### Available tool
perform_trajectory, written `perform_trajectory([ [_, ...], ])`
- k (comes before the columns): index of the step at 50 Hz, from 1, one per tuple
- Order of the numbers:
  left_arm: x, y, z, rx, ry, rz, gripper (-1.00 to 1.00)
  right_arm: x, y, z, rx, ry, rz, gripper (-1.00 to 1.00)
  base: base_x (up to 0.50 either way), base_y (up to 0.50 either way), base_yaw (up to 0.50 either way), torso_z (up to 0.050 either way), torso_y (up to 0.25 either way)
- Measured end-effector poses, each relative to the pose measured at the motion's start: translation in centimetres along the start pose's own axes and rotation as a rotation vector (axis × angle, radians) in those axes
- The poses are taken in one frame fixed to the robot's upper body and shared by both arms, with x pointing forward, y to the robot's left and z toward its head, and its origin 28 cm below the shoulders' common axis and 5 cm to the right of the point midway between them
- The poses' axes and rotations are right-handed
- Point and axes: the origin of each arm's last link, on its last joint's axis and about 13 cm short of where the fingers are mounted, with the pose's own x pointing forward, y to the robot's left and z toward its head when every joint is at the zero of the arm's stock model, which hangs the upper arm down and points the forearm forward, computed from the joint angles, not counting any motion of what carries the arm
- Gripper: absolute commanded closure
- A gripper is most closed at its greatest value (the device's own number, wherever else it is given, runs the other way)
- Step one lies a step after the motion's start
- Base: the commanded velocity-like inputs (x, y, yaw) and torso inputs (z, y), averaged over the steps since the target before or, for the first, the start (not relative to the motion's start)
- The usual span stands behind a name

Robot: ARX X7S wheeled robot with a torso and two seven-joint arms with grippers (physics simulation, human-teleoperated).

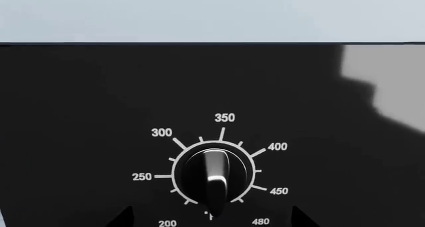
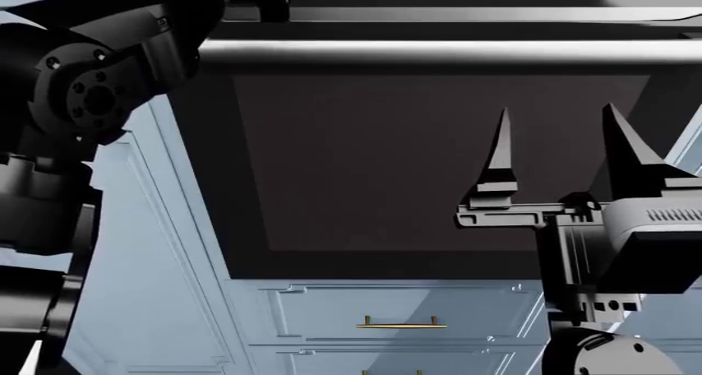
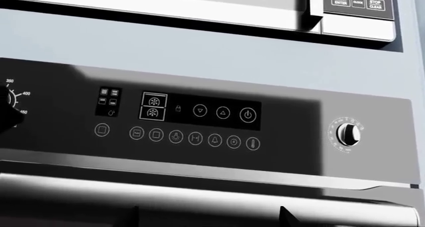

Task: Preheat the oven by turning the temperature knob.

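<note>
Left gripper (image 1: 209, 222), jaws spread, frames the temperature knob (image 1: 214, 174) at lower centre, not yet grasping. Judged next: close, then rotate. Right gripper (image 2: 554, 157) hangs open before the oven (image 2: 439, 161) door.

Pale blue cabinet drawers (image 2: 395, 305) with brass pulls (image 2: 402, 323); microwave keypad (image 3: 357, 5).

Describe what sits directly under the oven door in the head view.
Under the oven door are pale blue cabinet fronts with a brass pull. The right end effector covers the cabinets' right part.
</note>
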Motion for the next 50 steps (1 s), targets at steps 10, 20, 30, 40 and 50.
perform_trajectory([
  [10, -0.03, 0.11, 0.19, 0.004, -0.009, 0.009, -1.00, 0.01, 0.03, -0.07, -0.001, 0.003, 0.001, -1.00, 0.00, 0.00, 0.00, 0.000, 0.000],
  [20, -0.16, 0.02, 0.23, 0.007, -0.017, 0.002, 1.00, -0.04, 0.03, -0.06, -0.002, 0.004, 0.002, -1.00, 0.00, 0.00, 0.00, 0.000, 0.000],
  [30, -0.31, 0.04, 0.21, 0.022, -0.028, -0.003, 1.00, -0.11, 0.04, -0.04, -0.003, 0.004, 0.005, -1.00, 0.00, 0.00, 0.00, 0.000, 0.000],
  [40, -0.03, 0.10, 0.18, 0.028, -0.033, -0.001, 1.00, -0.14, 0.10, -0.08, -0.003, 0.003, 0.009, -1.00, 0.00, 0.00, 0.00, 0.000, 0.000],
  [50, 0.06, 0.08, 0.24, 0.038, -0.033, 0.002, 1.00, -0.15, 0.11, -0.16, -0.004, 0.006, 0.011, -1.00, 0.01, 0.00, -0.01, 0.000, 0.000],
])
